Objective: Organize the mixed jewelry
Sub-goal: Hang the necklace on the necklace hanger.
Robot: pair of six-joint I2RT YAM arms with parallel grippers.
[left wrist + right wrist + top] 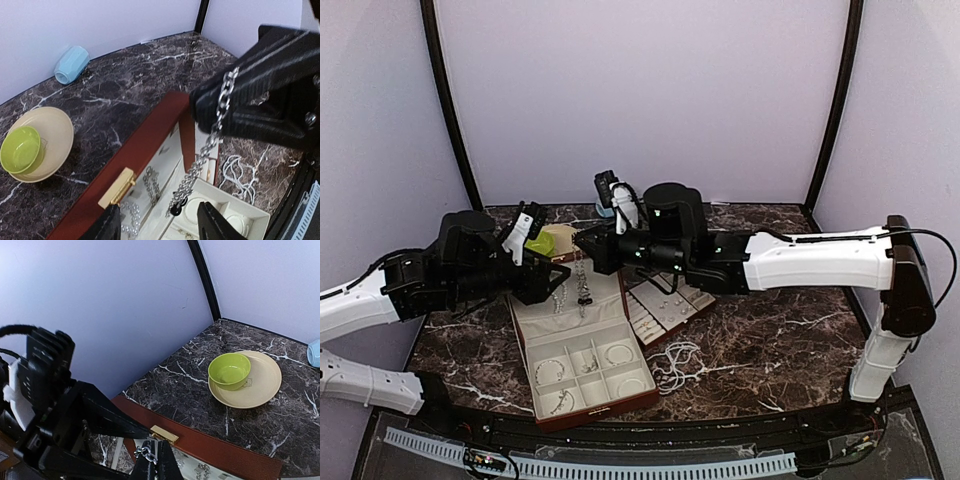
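One silver link chain (200,160) is in play, and the right claw (151,462) has it: jaws pinched tight on the upper links, the rest dangling straight below the claw over the one open reddish case (150,140). The right arm stretches far across the table (770,350). The left claw (159,227) sits just beneath the right one, its two fingers spread wide, gripping nothing, with the chain's dark end hanging between them. Beyond both claws are one green bowl (229,371) on one cream plate (260,385) and one pale blue cup (71,64). One tangle of bead strands (675,365) lies on the near side of the right claw.
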